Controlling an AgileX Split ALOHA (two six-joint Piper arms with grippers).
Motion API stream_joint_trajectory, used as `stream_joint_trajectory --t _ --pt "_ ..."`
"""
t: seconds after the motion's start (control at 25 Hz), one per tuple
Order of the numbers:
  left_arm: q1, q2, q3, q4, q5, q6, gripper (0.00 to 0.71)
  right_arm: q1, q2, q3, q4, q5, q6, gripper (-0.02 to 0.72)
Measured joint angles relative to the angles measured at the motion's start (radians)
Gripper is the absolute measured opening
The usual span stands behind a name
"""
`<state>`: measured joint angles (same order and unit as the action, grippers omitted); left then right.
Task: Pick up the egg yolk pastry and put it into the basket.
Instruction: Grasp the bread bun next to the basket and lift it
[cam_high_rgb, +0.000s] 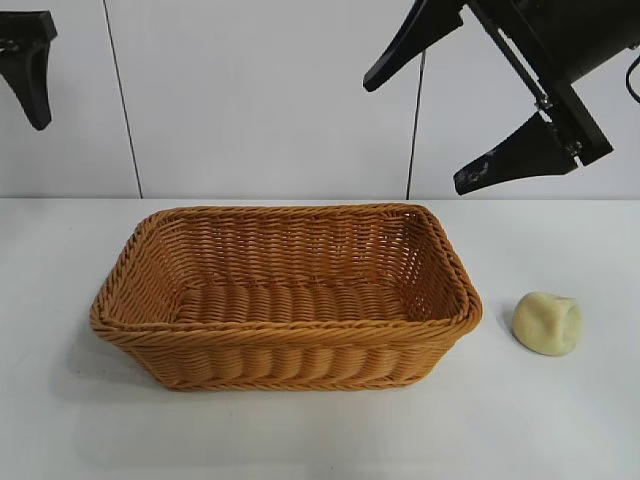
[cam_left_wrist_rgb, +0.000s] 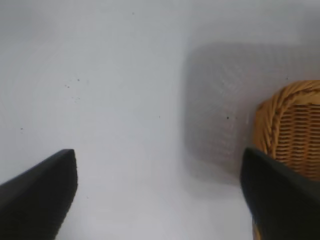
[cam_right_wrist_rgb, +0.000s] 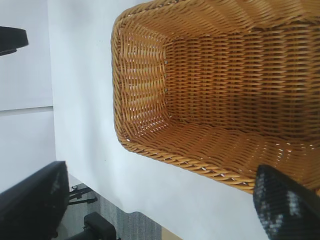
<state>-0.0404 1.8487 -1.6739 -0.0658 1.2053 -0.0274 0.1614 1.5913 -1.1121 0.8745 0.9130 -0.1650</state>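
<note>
The egg yolk pastry (cam_high_rgb: 547, 323) lies on the white table (cam_high_rgb: 560, 420) at about 3 o'clock from the wicker basket (cam_high_rgb: 285, 330), near its right end but apart from it. The right gripper (cam_high_rgb: 440, 110) hangs above, at roughly 12 o'clock from the pastry, jaws spread wide and holding nothing. The left gripper (cam_left_wrist_rgb: 160, 190) hovers off the basket's left end, likewise wide open and empty.

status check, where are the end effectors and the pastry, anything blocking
Right end effector open, high above the egg yolk pastry. Left end effector open, far side. Pastry on table beside basket. Nothing in the way.
</note>
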Motion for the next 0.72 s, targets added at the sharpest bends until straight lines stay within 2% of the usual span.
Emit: stream_joint_trajectory --t 0.72 --pt "0.0 -0.726 0.668 0.022 0.007 0.033 0.654 0.0 0.0 0.0 0.0 0.0 0.0 0.694"
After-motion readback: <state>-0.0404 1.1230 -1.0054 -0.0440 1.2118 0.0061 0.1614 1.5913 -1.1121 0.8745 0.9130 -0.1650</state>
